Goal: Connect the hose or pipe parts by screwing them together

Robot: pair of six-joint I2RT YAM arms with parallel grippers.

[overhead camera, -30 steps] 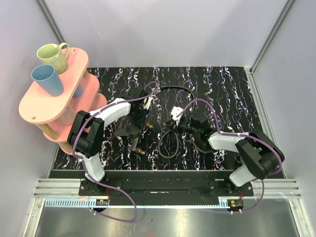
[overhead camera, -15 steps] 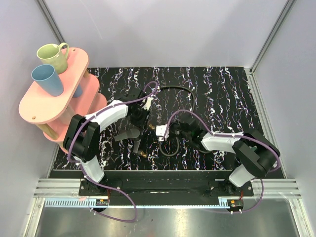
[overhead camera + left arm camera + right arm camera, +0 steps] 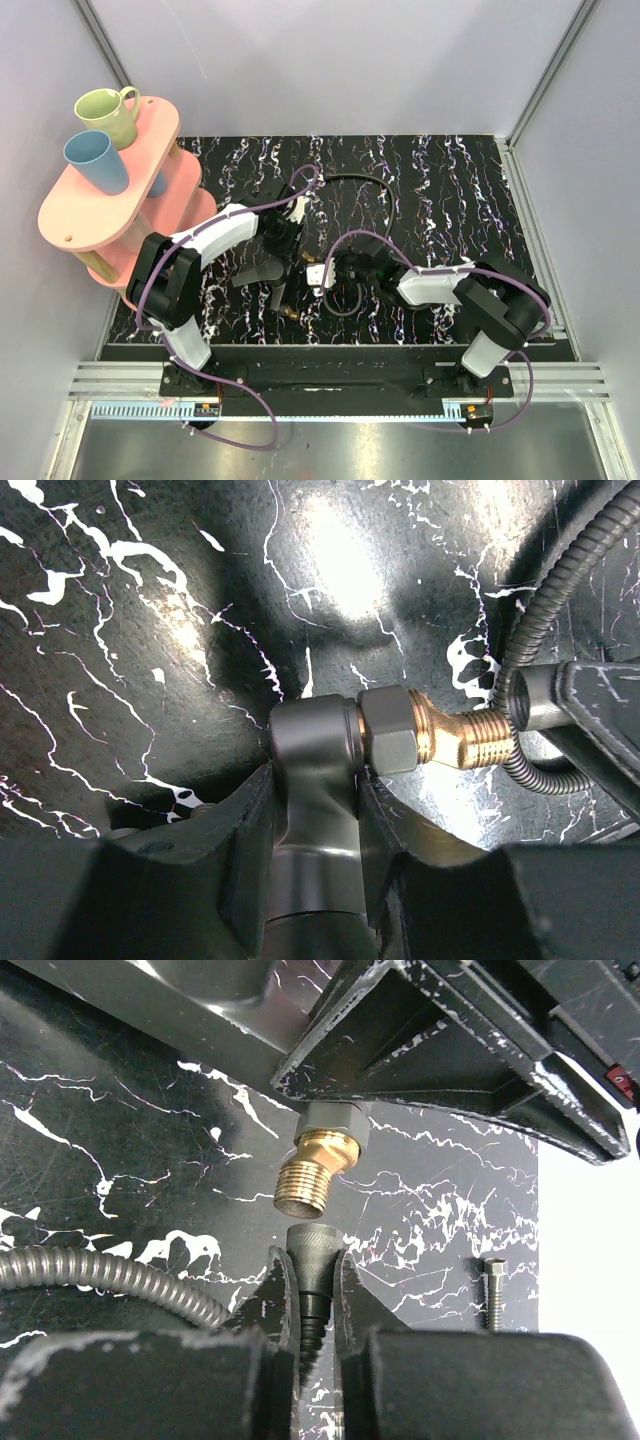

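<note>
- Two grippers meet over the middle of the black marbled mat (image 3: 450, 170), toward its near edge, as I watch from the overhead camera.
- Left gripper (image 3: 315, 805): the jaws stand partway closed and clamp the dark grey stem of the forked fitting (image 3: 315, 730) from both sides.
- Brass threaded tip (image 3: 455, 742): it leaves the fitting's hexagonal collar as a short elbow. Its thread is bare and points toward the right gripper.
- Right gripper (image 3: 312, 1282): the jaws are nearly together and pinch the neck just behind the hose end nut (image 3: 312, 1245), a small knurled dark grey sleeve.
- Nut and thread: in my right wrist view the nut sits slightly out of line with the brass tip and just short of it, with a thin dark gap between them. In the left wrist view the nut's open mouth faces the end of the thread. They do not touch yet.
- Hose (image 3: 100, 1272): a thin ribbed flexible line runs from the nut back across the mat. From overhead it curves in a wide arc toward the far side of the table.
- Other end of the hose: it lies loose on the mat to the right of the right gripper's fingers, apart from them.
- Pink shelf (image 3: 70, 215): it stands at the mat's left edge, well apart from the grippers. It carries a green mug (image 3: 105, 115) and a blue cup (image 3: 97, 160) on its top tier.
</note>
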